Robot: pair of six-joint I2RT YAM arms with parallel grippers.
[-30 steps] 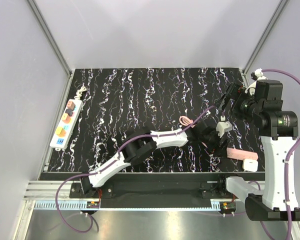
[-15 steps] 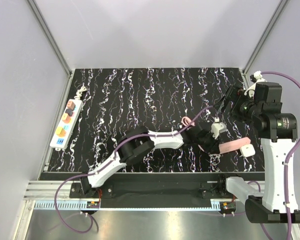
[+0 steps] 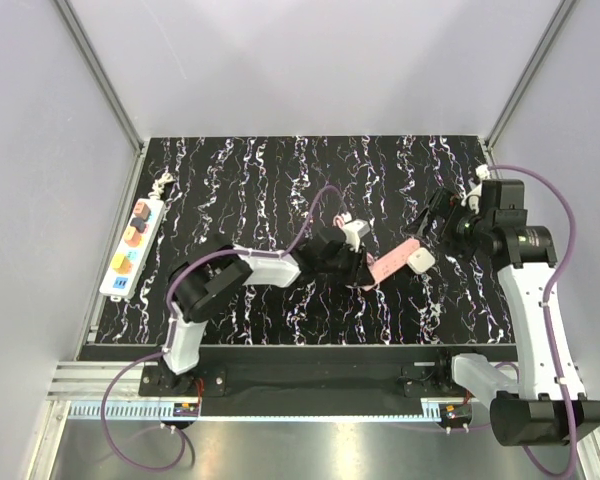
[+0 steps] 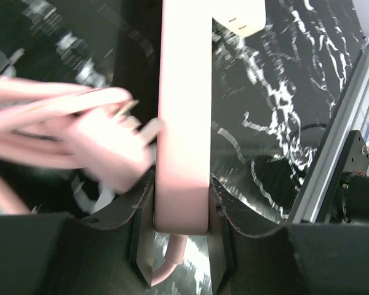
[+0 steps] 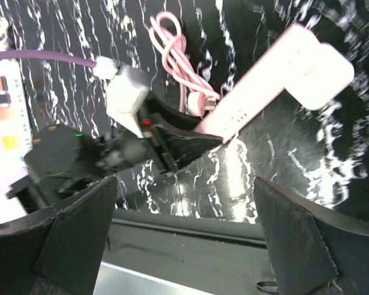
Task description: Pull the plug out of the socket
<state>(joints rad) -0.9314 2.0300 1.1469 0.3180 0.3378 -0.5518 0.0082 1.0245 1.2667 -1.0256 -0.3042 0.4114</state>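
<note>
A long white strip [image 3: 132,247] with orange, yellow and blue patches lies at the table's far left edge, far from both grippers. It also shows at the left rim of the right wrist view [image 5: 6,110]. My left gripper [image 3: 360,270] is shut on the cord end of the socket, a pink power bar [image 4: 184,123], near the table's middle. A white cube adapter [image 3: 420,259] sits on the bar's far end. The bar's pink plug [image 4: 111,153] and coiled cord [image 5: 178,67] hang beside it. My right gripper [image 3: 435,215] is open and empty, just right of the cube.
Metal frame posts and grey walls stand close along the table's left, right and back sides. A metal rail [image 3: 310,375] runs along the near edge. My left arm's purple cable [image 3: 315,205] loops over the mat.
My left gripper has carried the pink bar and white cube leftward from the right front of the table toward the middle. My right gripper has followed to the left.
</note>
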